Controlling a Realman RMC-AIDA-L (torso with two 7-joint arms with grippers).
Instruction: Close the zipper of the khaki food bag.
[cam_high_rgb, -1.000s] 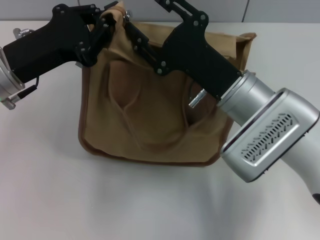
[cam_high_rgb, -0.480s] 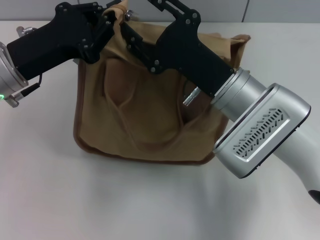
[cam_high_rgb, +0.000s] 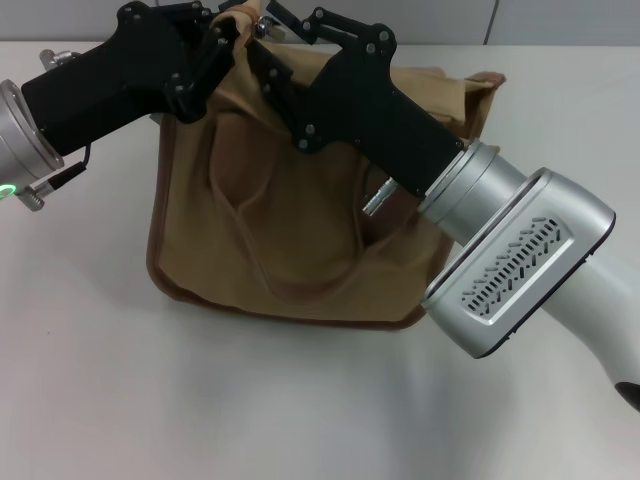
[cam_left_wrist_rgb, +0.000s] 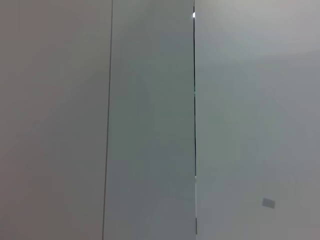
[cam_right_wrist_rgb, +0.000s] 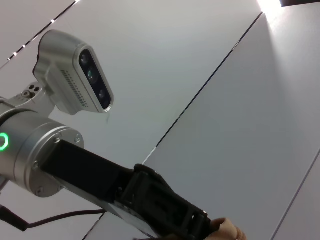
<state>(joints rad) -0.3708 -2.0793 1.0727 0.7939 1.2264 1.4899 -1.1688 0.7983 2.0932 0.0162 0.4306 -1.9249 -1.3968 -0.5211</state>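
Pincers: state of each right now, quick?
Left pincer: shut on the bag, pinching its top left corner.
Right pincer: at the bag's top edge beside it; cannot be told.

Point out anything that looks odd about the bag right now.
The khaki food bag is pulled out of shape: the left gripper lifts its top left corner into a peak, the right gripper is right beside it, and the front sags in creases.

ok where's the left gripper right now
In the head view the left gripper is at the top left corner of the khaki food bag, pinching the raised fabric there, with the right gripper close beside it.
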